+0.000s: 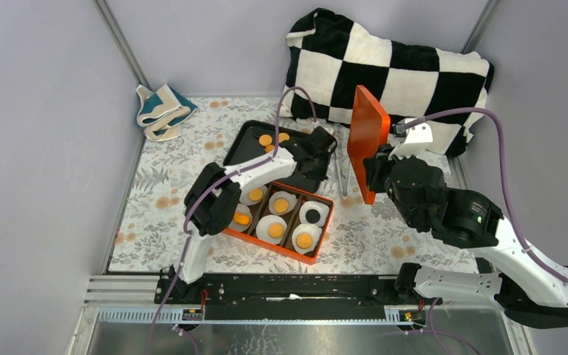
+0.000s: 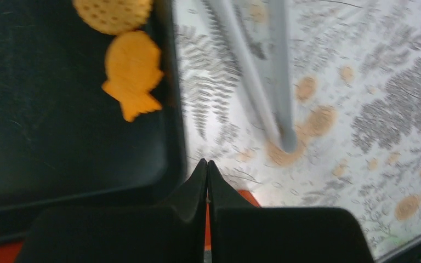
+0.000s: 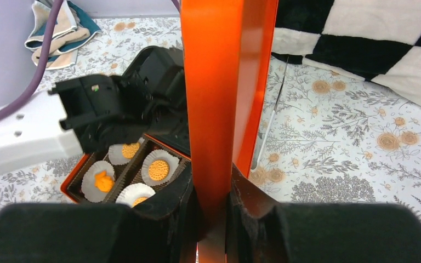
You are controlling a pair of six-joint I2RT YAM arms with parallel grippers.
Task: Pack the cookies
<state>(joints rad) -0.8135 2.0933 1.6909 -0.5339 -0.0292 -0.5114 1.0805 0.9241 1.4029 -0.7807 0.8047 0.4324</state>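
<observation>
Over the edge of the flat black tray [image 2: 44,137], the left gripper [image 2: 207,164] is pressed fully closed with nothing between its fingers. Just beyond it on the tray lie a fish-shaped orange cookie [image 2: 131,74] and a round dotted cookie [image 2: 112,12], touching each other. A thin grey metal tool [image 2: 279,82] lies beside the tray on the floral tablecloth [image 1: 384,237]. The right gripper [image 3: 215,203] is clamped on the edge of a flat orange lid [image 3: 219,82], holding it upright. Near the tray sits the orange compartment box [image 1: 326,225], where all but one of the white paper liners [image 1: 266,235] each carry one more orange cookie [image 1: 276,230].
</observation>
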